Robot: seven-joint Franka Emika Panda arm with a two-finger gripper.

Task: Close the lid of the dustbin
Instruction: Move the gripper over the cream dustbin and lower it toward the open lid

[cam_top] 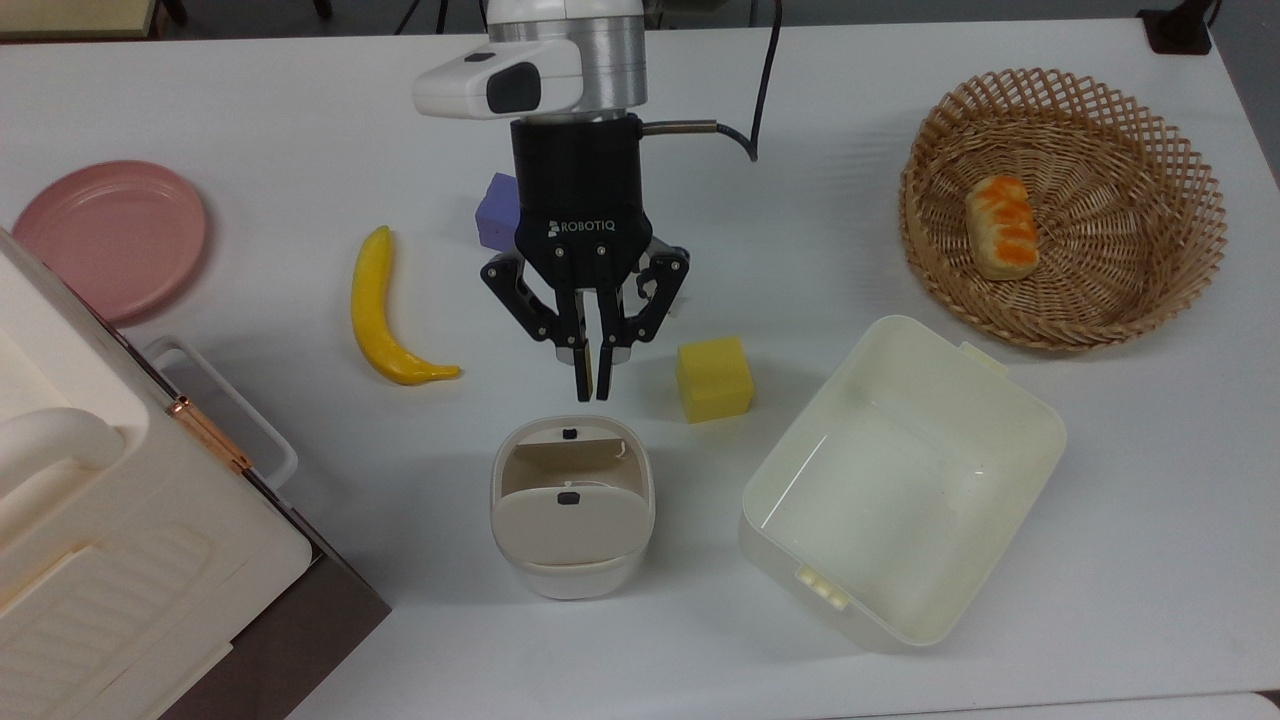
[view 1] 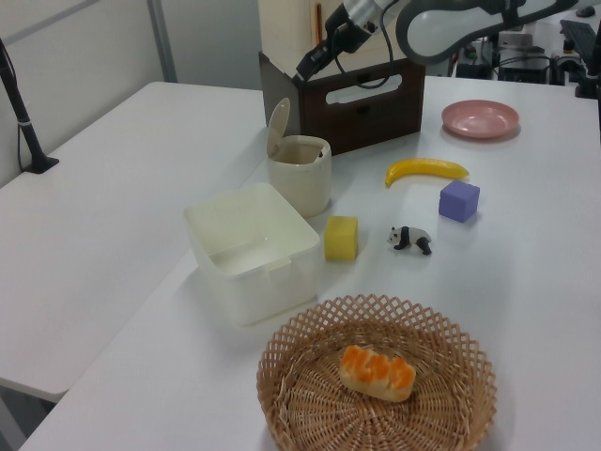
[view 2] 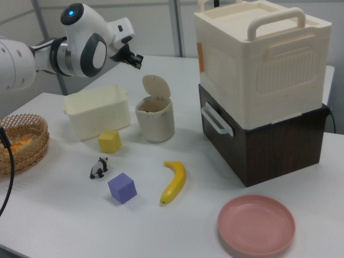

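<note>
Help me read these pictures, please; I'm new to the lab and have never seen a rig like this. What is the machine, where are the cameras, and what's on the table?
This is a single robot arm ending in a black two-finger gripper. Its fingers are shut and hold nothing. One camera looks down from above; two others look across the white table from opposite sides.

The gripper hangs above the table, just short of a small white dustbin in the top view. The bin's beige lid stands upright, so the bin is open.

Around it lie a banana, a purple cube, a yellow cube, a toy panda, an empty cream tub, a pink plate, and a wicker basket holding a bread roll. A big cream box sits on a dark crate.
</note>
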